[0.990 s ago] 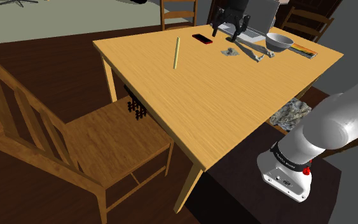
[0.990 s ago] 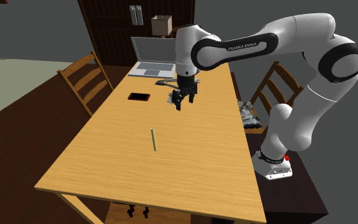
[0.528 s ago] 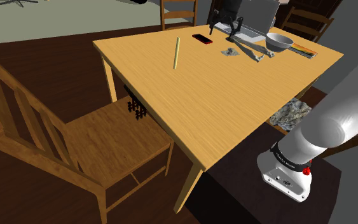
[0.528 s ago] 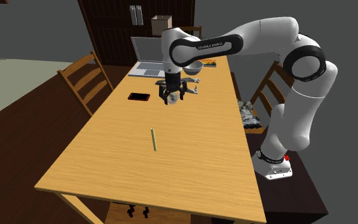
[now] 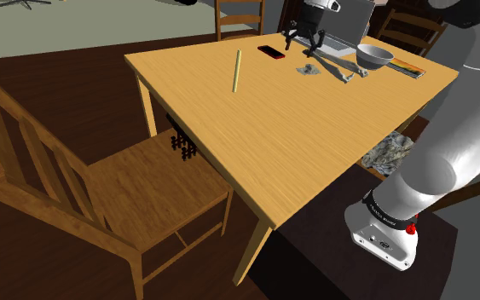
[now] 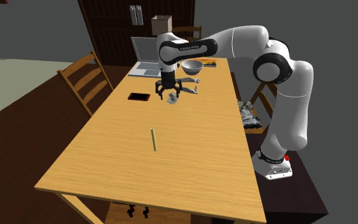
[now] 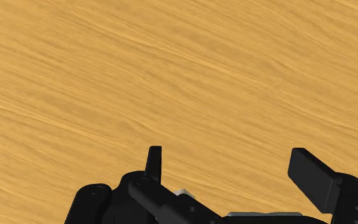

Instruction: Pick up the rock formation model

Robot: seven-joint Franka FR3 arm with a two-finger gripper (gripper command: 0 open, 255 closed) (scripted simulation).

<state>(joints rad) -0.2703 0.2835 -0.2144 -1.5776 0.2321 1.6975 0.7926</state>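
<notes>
Misalignment risk: tool [image 5: 304,43] fingers stand apart just beside rock model [image 5: 309,69]. We see bare bench [image 7: 171,76] between them, so closing now likely grabs nothing.

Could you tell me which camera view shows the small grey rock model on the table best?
The shoulder view: the rock model lies unobstructed on the table, clear of the tool. In the second exterior view it is a pale speck beside the tool. The wrist view faces tabletop wood.
</notes>
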